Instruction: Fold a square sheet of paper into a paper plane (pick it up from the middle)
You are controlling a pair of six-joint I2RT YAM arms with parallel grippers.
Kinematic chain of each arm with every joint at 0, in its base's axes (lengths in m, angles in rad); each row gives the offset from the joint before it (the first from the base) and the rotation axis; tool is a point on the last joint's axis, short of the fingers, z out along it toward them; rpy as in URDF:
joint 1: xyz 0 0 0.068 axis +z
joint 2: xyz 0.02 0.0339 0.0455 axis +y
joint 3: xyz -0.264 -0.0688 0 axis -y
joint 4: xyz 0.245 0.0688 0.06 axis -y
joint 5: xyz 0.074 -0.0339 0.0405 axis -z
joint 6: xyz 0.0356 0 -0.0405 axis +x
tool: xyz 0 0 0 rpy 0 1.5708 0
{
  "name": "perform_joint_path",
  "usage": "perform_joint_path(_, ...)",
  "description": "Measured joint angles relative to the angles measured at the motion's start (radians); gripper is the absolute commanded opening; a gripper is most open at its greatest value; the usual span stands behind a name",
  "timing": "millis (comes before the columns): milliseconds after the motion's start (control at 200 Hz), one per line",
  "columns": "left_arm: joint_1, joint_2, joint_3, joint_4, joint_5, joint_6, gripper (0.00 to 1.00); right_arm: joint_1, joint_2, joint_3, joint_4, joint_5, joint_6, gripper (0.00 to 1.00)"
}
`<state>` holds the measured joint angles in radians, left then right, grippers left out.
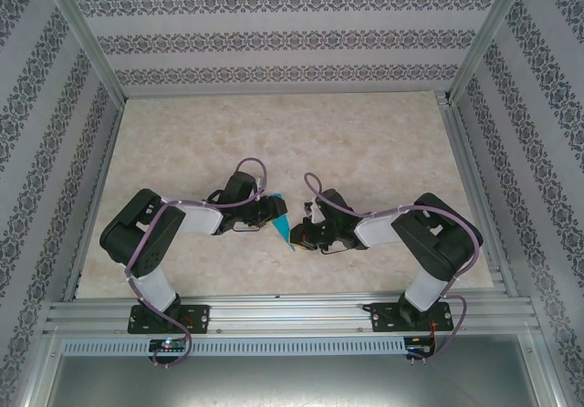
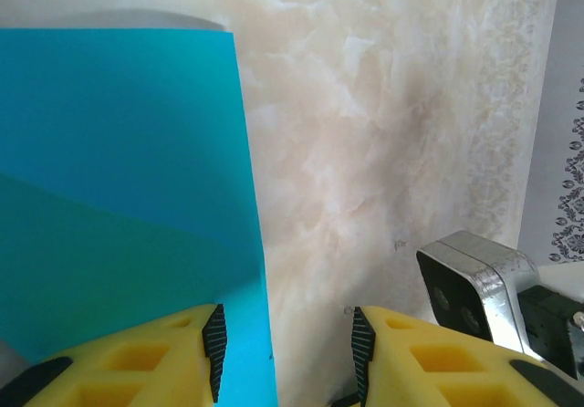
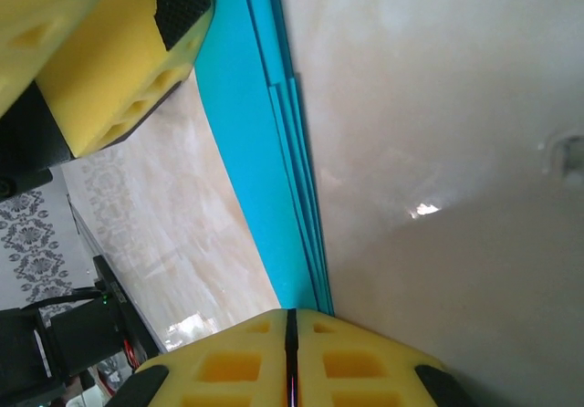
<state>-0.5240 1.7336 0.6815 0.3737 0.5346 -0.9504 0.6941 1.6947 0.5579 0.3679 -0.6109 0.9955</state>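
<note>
My right claw (image 3: 291,316) pinches the paper (image 2: 119,170) steady so my half-open, empty left claw (image 2: 285,341) can straddle its edge.

The left arm (image 1: 151,238) and right arm (image 1: 429,243) have black joints, white link shells and lilac cables (image 1: 248,164). The left hand (image 2: 285,339) and right hand (image 3: 290,334) bear yellow cell-moulded fingers (image 2: 128,370) with ribbed black pads (image 2: 214,339).

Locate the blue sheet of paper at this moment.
Top view: the sheet of paper is at the near centre of the table, between the left gripper and right gripper, which pinches its edge.
</note>
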Motion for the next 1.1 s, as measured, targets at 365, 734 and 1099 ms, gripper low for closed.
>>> perform_joint_path(365,0.000,0.002,0.004,-0.005,0.000,0.000,0.45,0.043,-0.060,-0.004,-0.125,0.045,-0.083,0.10)
perform_joint_path(734,0.000,0.004,0.008,-0.012,0.001,0.000,0.45,0.064,-0.211,0.037,-0.448,0.148,-0.158,0.10)
perform_joint_path(1099,0.000,0.006,0.017,-0.027,0.002,0.000,0.45,0.070,-0.030,0.204,-0.245,0.121,-0.030,0.08)
